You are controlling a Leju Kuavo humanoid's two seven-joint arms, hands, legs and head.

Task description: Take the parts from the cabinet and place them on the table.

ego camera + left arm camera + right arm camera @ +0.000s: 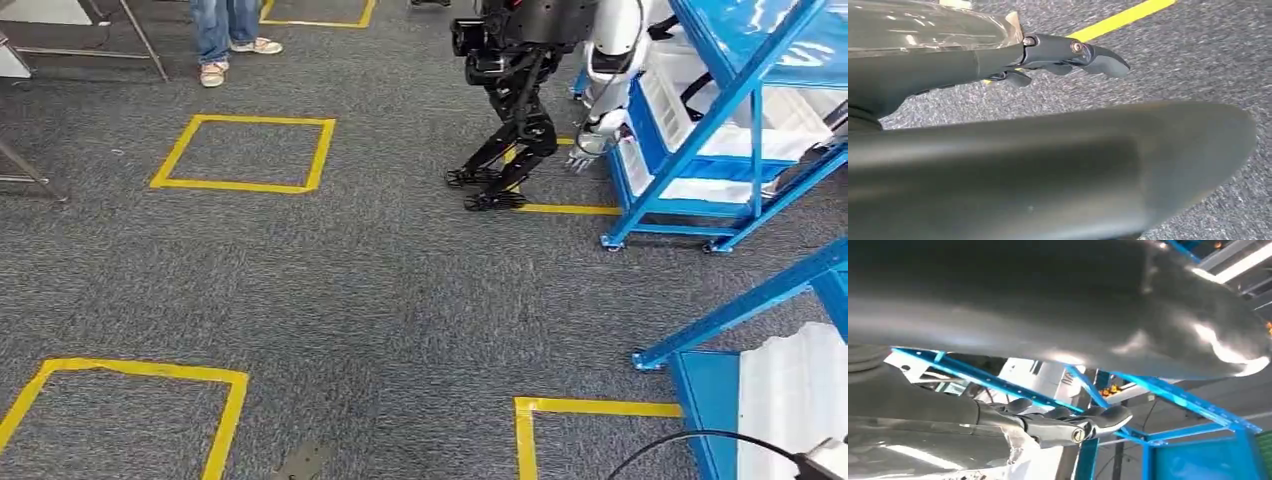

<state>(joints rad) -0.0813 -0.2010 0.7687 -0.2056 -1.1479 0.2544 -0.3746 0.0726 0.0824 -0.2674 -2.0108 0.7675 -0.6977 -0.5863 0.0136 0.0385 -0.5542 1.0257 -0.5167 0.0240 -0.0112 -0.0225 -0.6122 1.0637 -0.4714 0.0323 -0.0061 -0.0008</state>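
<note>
My left hand [973, 70] hangs over grey carpet, its dark fingers [1098, 57] stretched out straight and its thick thumb [1048, 165] apart from them, holding nothing. My right hand [998, 422] is also empty, fingers [1098, 420] extended, with a blue cabinet frame [998, 385] close behind it. In the head view a blue cabinet [705, 400] stands at my lower right with a white ribbed part [790, 390] on its shelf. Neither hand touches the cabinet or a part.
Another robot [515, 90] with black legs stands ahead, its white arm at a second blue cabinet [700, 130] holding white trays. Yellow tape squares [245, 150] mark the carpet. A person's legs [225, 40] are at the back left. A black cable [700, 440] curves at my lower right.
</note>
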